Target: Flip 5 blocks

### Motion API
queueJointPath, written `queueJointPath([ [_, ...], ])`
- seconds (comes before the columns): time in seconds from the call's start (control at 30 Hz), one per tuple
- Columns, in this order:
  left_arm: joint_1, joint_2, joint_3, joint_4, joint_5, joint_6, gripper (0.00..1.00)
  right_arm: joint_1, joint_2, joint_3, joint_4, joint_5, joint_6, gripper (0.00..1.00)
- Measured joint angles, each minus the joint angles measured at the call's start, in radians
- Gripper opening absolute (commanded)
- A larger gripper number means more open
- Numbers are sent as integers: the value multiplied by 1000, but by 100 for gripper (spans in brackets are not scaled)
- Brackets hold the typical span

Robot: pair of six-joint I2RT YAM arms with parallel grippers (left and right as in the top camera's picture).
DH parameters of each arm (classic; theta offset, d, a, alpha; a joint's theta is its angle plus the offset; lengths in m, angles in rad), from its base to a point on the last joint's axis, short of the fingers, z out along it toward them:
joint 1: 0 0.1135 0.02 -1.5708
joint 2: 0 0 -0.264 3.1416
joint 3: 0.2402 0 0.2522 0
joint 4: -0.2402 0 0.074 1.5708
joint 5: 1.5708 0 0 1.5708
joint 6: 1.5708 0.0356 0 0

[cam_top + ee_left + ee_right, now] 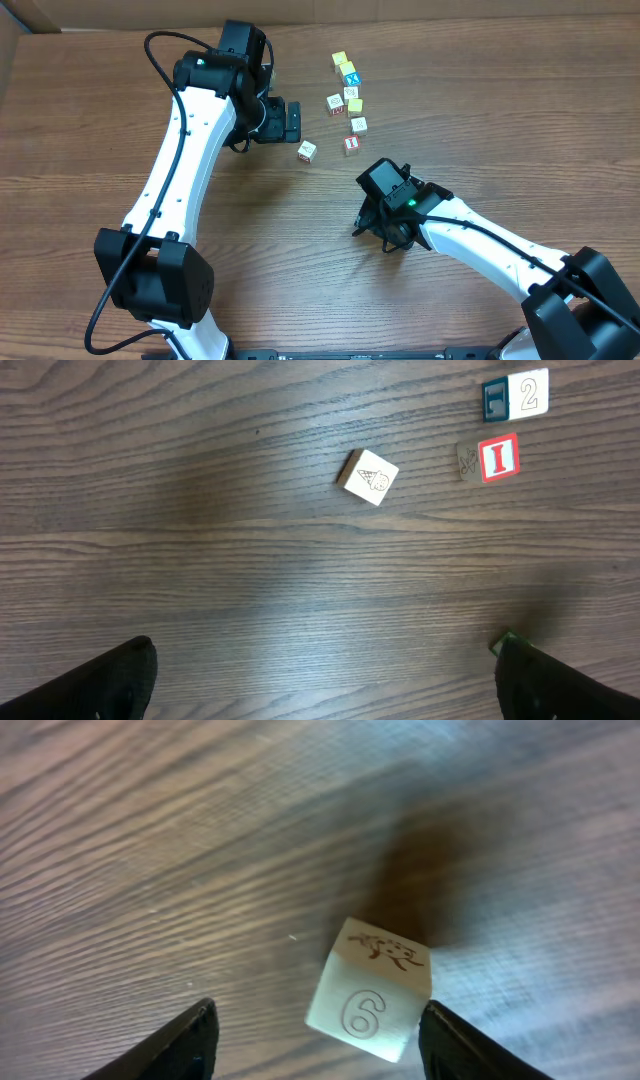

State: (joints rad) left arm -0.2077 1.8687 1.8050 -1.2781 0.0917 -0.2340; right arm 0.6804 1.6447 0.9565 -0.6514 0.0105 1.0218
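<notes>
A cream block with an embossed 6 stands tilted on one edge between my right gripper's open fingers. It leans against the right finger, with a wide gap to the left one. In the overhead view that gripper hides it. My left gripper is wide open and empty above bare wood, below a cream block. A red-bordered I block lies to the right of the cream one. In the overhead view the left gripper is just left of that cream block.
A loose line of more small cubes runs toward the back of the table, ending in a blue-topped cube and two yellow-topped ones. A blue-and-white cube marked 2 sits above the I block.
</notes>
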Motion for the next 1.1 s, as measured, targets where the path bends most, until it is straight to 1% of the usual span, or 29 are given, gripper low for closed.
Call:
queueJointPath([
  [0.13, 0, 0, 0, 0, 0, 0, 100, 0, 0, -1, 32, 4, -33, 66],
  [0.2, 0, 0, 0, 0, 0, 0, 100, 0, 0, -1, 29, 4, -31, 65],
  [0.33, 0, 0, 0, 0, 0, 0, 100, 0, 0, -1, -1, 5, -30, 61],
  [0.6, 0, 0, 0, 0, 0, 0, 100, 0, 36, -1, -13, 4, -27, 60],
  [0.8, 0, 0, 0, 0, 0, 0, 100, 0, 68, -1, 6, 0, -26, 46],
  [1.0, 0, 0, 0, 0, 0, 0, 100, 0, 68, -1, 46, -4, -37, 42],
  [1.03, 0, 0, 0, 0, 0, 0, 100, 0, 68, -1, 54, -5, -46, 40],
  [1.1, 0, 0, 0, 0, 0, 0, 100, 0, 68, -1, 66, -7, -61, 38],
])
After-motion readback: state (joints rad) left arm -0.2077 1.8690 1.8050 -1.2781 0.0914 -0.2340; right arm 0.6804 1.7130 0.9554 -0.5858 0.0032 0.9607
